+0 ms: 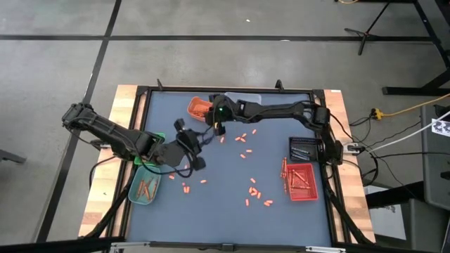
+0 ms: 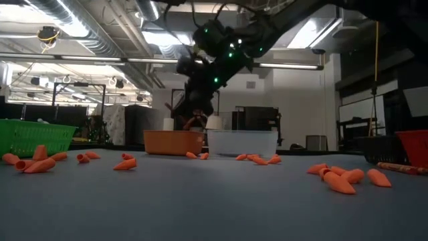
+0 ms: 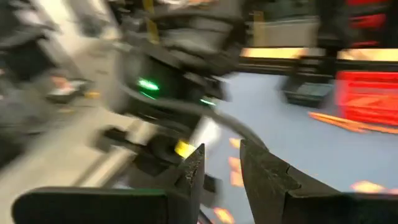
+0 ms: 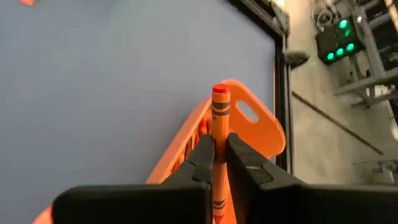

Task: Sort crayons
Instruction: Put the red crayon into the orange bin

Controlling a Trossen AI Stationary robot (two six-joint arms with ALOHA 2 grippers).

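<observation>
My right end effector (image 4: pixel 215 163) is clamped on an orange crayon (image 4: pixel 219 118), held upright just above the orange tray (image 4: pixel 264 127) at the far edge of the surface (image 1: pixel 232 186). My left end effector (image 3: pixel 221 165) hangs with its fingers parted and holds nothing, nearer the green tray (image 1: pixel 144 191). Loose orange crayon pieces (image 1: pixel 254 193) lie scattered between the orange tray and the red tray (image 1: pixel 302 183).

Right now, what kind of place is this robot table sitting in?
Probably a lab or workshop, not a home. The low view shows exposed ceiling ducts and strip lights; the high view shows a bare concrete floor with a tripod base beside the table.
</observation>
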